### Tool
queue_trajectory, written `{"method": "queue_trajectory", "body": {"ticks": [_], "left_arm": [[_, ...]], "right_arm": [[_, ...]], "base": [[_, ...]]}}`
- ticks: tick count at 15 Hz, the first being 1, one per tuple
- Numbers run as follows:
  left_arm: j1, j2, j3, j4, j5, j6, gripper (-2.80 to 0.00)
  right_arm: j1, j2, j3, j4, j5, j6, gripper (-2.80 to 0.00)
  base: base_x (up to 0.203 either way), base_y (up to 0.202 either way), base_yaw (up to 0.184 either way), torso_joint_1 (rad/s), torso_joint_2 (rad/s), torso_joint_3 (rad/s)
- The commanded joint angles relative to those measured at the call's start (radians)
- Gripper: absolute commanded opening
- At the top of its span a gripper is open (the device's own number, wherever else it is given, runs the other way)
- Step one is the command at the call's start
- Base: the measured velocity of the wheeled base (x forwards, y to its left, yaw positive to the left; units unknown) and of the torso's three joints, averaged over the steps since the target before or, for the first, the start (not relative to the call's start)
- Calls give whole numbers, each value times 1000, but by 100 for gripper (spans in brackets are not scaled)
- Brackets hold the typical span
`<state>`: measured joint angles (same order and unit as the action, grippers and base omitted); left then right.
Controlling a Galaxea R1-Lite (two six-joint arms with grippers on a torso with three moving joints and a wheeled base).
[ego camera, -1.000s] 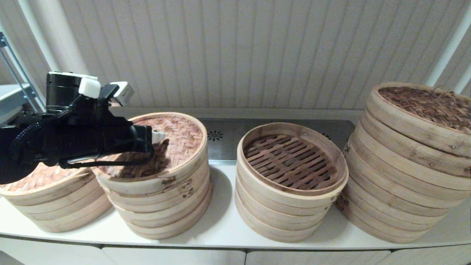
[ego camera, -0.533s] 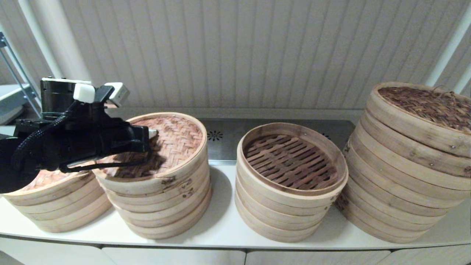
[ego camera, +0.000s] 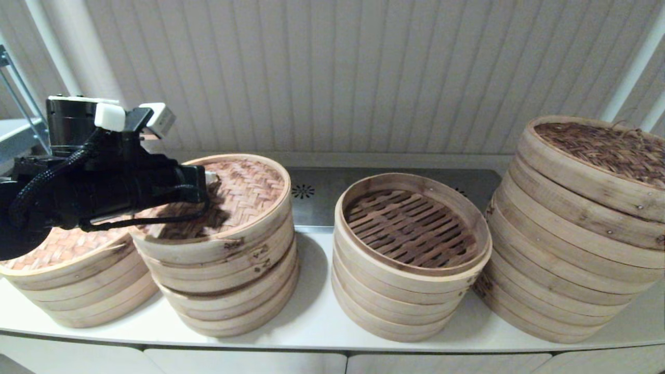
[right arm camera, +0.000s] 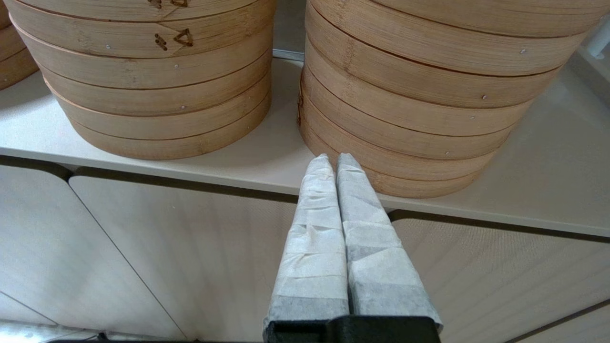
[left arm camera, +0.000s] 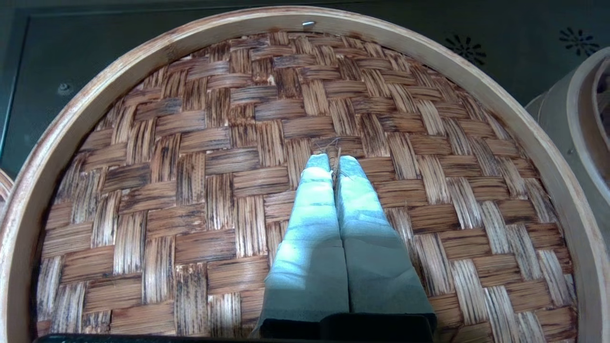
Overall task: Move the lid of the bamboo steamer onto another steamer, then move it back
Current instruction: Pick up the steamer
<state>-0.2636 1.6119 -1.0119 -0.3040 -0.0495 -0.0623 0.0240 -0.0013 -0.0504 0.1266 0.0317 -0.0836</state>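
the desk [ego camera: 311, 317] carries four bamboo stacks. the lid [ego camera: 234, 208] sits atop the second stack from the left, seemingly just lifting, a dark gap beneath it. it looks light, stiff and brittle. the left hand [left arm camera: 333, 164] pinches its small centre loop [left arm camera: 333, 155]. the right hand [right arm camera: 332, 162], closed and empty, hangs below the desk edge.

The left gripper [ego camera: 210, 177] fingertips show in the head view just past the black arm body. Part of the lid [ego camera: 244, 197] weave and part of the leftmost steamer stack [ego camera: 78, 280] are covered by that arm. The tall right stack [ego camera: 582, 234] is cut off by the frame edge. The handle strand pinched at the lid centre [left arm camera: 333, 159] is too small to resolve.
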Motion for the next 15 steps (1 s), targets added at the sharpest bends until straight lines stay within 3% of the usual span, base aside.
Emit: {"method": "queue_trajectory", "body": {"ticks": [1, 9, 15], "left_arm": [[0, -8, -4, -3, 0, -1, -280], [2, -41, -16, 2, 0, -1, -280], [89, -50, -17, 5, -1, 28, -280]], "right_arm": [[1, -3, 0, 1, 1, -1, -280], [1, -3, -2, 1, 1, 1, -280], [1, -3, -2, 1, 1, 1, -280]], "base": [[0, 0, 0, 0, 0, 0], [0, 0, 0, 0, 0, 0], [0, 0, 0, 0, 0, 0]]}}
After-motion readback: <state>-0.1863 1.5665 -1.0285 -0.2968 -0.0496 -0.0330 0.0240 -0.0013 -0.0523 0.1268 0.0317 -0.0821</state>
